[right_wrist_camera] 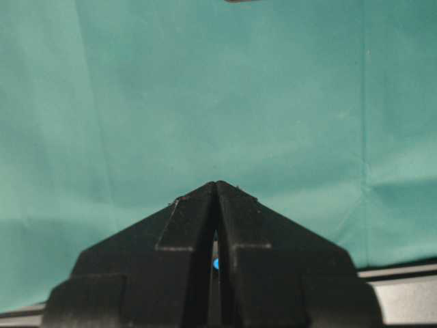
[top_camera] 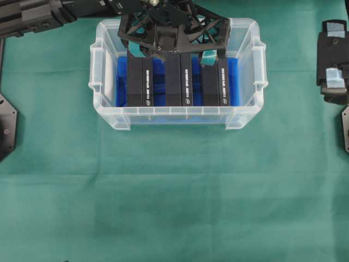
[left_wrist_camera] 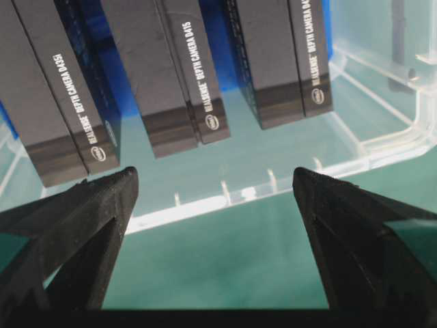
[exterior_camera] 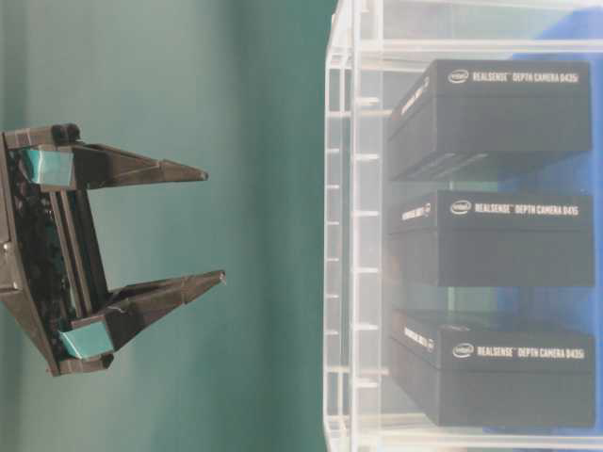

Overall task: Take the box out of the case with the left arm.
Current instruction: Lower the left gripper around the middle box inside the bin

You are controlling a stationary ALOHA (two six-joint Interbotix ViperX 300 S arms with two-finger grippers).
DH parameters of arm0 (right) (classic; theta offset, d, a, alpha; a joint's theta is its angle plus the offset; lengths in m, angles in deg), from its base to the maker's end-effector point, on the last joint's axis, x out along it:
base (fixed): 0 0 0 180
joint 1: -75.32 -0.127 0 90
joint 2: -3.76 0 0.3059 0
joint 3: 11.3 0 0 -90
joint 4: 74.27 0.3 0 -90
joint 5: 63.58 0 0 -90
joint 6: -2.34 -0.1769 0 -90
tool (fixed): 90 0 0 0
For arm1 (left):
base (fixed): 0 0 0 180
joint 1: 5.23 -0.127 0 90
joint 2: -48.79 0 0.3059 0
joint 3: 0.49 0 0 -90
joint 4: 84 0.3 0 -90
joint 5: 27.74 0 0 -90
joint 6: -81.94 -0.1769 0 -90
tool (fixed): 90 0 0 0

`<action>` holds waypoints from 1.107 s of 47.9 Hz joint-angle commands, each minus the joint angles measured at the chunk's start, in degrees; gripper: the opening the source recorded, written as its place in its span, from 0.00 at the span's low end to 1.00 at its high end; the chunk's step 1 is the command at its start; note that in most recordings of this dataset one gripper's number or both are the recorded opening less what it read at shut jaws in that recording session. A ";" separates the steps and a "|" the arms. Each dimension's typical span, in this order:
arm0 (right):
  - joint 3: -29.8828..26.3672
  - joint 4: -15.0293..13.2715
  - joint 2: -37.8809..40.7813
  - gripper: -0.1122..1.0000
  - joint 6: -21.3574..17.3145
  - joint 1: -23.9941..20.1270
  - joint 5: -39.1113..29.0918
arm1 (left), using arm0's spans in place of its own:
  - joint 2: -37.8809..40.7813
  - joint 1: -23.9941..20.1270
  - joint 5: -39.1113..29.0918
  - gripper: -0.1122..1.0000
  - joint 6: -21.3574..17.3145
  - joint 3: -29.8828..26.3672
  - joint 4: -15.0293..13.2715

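Your case (top_camera: pixel 248 71) is a clear plastic bin with a rounded rim, a handle on each short side and a bright blue bottom lining. It sits on the green cloth (top_camera: pixel 174 191) toward the far side of the overhead view.

Count three boxes in it, side by side on the blue bottom: the left box (top_camera: pixel 139 82), the middle box (top_camera: pixel 179 81) and the right box (top_camera: pixel 215 84). Each is a flat black carton with white lettering reading "RealSense Depth Camera" and a small round logo at one end. The table-level view shows the same three through the clear wall, with a narrow gap between neighbours.

Your left gripper (top_camera: pixel 174 57) hangs above the far part of the case, over the far ends of the boxes. Its two fingers (left_wrist_camera: pixel 82 225) are spread wide, with nothing between them, and its teal pads (top_camera: pixel 208 57) show at both sides. In the left wrist view the tips frame the near wall of the case.

Farther out, at the right edge, your right gripper (right_wrist_camera: pixel 216 184) hangs over bare cloth, well apart from the case, fingers pressed together tip to tip, holding nothing.
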 commanded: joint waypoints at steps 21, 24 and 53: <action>-1.14 -0.09 -0.26 0.11 -0.18 0.09 0.00 | -1.14 -0.18 3.78 0.97 1.05 4.04 1.05; -1.14 -0.09 -0.26 0.12 -0.18 0.00 0.00 | -1.23 -0.18 4.83 0.97 1.41 5.19 1.32; -0.97 -0.09 -0.26 0.12 -0.09 0.09 0.18 | -0.79 -0.35 18.37 0.97 2.99 19.07 2.02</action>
